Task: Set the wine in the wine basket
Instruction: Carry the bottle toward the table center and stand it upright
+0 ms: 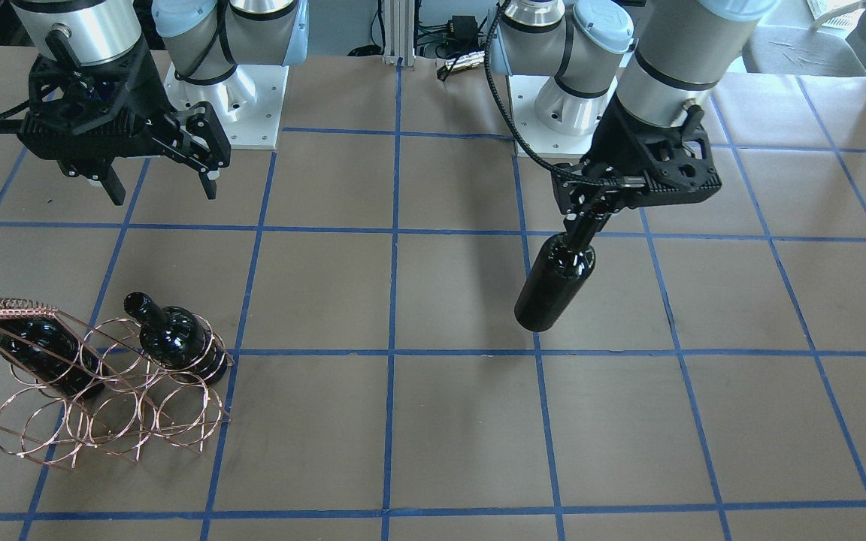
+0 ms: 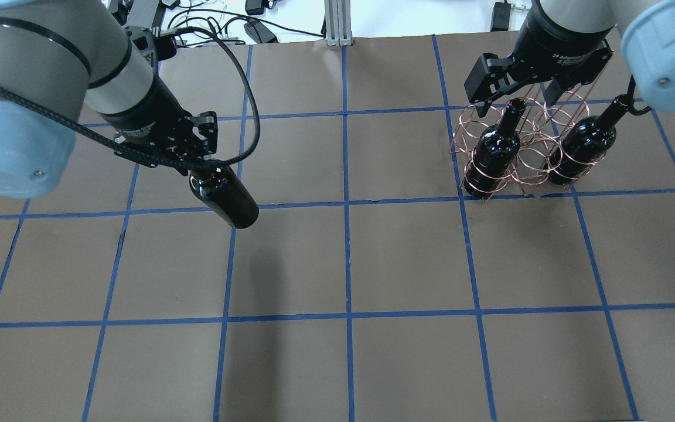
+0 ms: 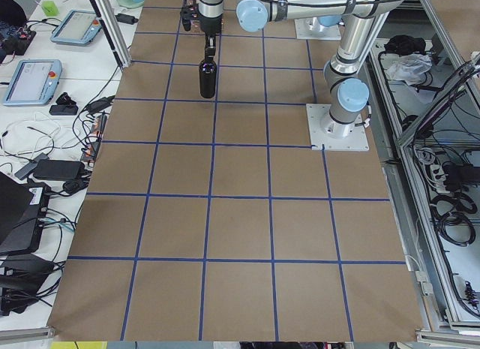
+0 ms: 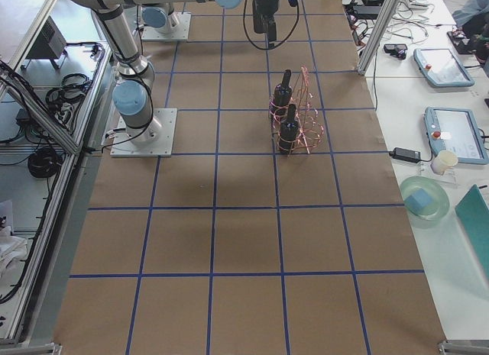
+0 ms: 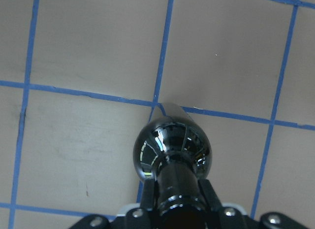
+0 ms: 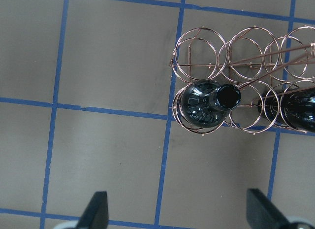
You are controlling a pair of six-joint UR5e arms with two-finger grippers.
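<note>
left gripper: jaws clamped on the neck of the wine, a glossy near-black glass bottle; wrist view shows fingers tight on both sides of the neck
wine: hangs neck-up under the left gripper, body pointing down, and looks clear of the table; no label in view
wine place: about 10 o'clock of the table in the overhead view, over a crossing of blue tape lines, well apart from the basket
right gripper: fingers spread wide, nothing between them
right gripper place: above the basket; in the right wrist view the nearer racked bottle sits at about 12 o'clock from the finger gap
wine basket: copper thin-wire rack of round rings in two rows, at about 2 o'clock of the table in the overhead view
basket handle: flat woven copper strip, over one racked bottle in the front-facing view
racked bottles: two dark glass bottles like the held one, first bottle and second bottle, each upright in an end ring of the same row, one open ring between them
racked bottles row: 6 o'clock side of the rack in the overhead view
table: brown sheet surface with a blue tape grid
</note>
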